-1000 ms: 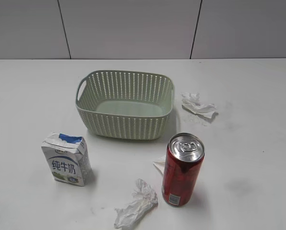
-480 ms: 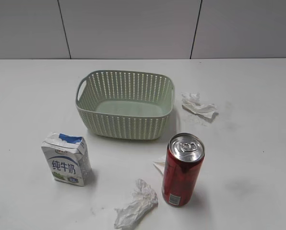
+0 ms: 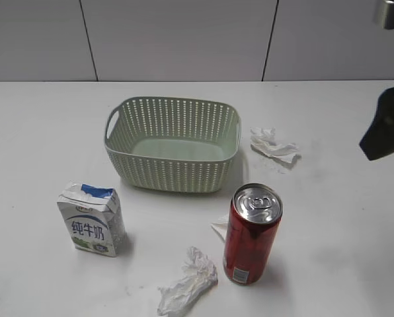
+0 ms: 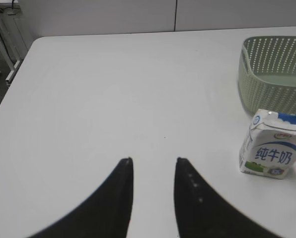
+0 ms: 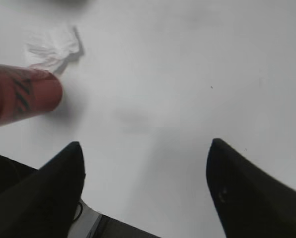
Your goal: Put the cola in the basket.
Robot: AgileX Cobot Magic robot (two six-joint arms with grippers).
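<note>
the cola (image 3: 252,234) stands upright left of the nearer right gripper (image 5: 145,153), wide open and empty; left gripper (image 4: 153,161) narrowly open, empty

Basket (image 3: 172,144) sits mid-table (image 3: 38,145), toward the back. Cola (image 3: 252,234) stands in front of its right end; milk carton (image 3: 91,218) in front of its left end. Crumpled tissue (image 3: 186,281) lies just left of the cola; another tissue (image 3: 272,146) right of the basket.
</note>
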